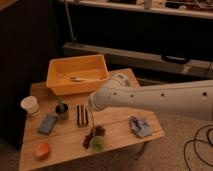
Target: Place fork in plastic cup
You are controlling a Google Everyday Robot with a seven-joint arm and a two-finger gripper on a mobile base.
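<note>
The small translucent light-green plastic cup [97,144] stands near the front edge of the wooden table [117,142]. The fork [93,125] is a thin silver line that hangs upright with its lower end just above the cup's rim. My white arm reaches in from the right. The gripper [92,109] sits at the arm's left end, directly above the cup, shut on the fork's upper end. The arm's bulk hides most of the gripper.
An orange bin [77,74] with a pale utensil stands at the back. A white paper cup [30,106], a dark cup with a green stick [62,111], a dark bar [81,115], a dark cluster [91,135], a grey-blue sponge [48,122], an orange item [42,150] and a blue cloth [140,126] lie around.
</note>
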